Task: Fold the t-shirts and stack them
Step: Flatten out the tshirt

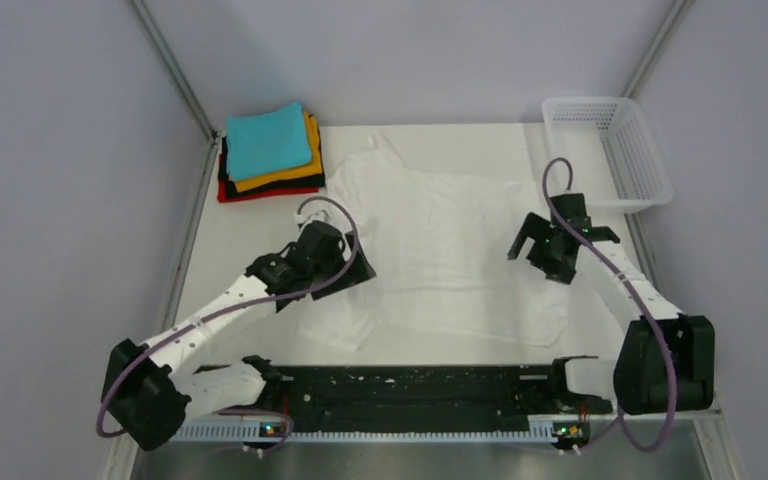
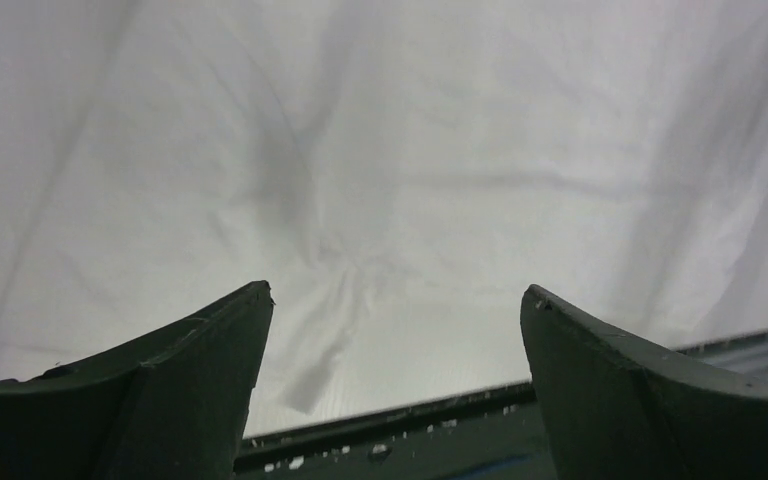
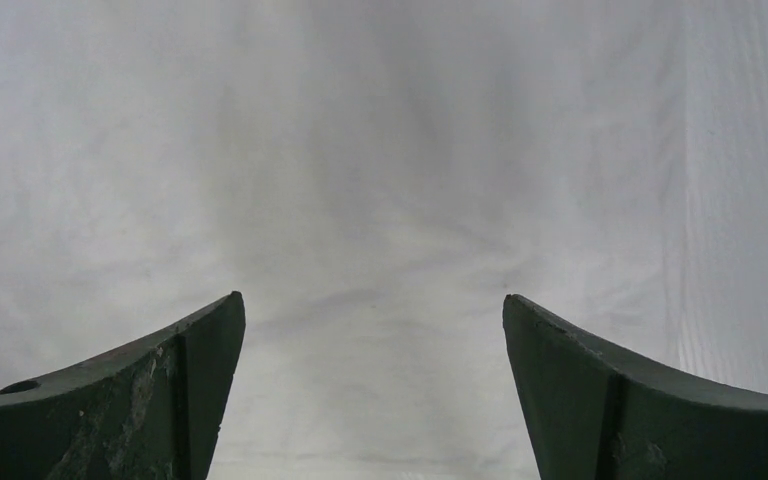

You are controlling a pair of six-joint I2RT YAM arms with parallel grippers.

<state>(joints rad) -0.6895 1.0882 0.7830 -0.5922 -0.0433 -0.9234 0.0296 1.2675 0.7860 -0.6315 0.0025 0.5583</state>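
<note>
Ready to fold: white shirt (image 1: 460, 250) lies spread mid-frame.
Folded stack (image 1: 268, 150) sits upper left; left gripper (image 1: 358, 272) and right gripper (image 1: 522, 243) hover over the shirt's sides, jaws wide. The thin cloth could bunch or slip if a pinch catches only one layer.

The spread t-shirt (image 1: 440, 250) is plain white, the stacked t-shirts (image 1: 270, 150) run teal, orange, black and red from the top down, and the mesh basket (image 1: 605, 101) and worktop (image 1: 245, 235) are white.
</note>
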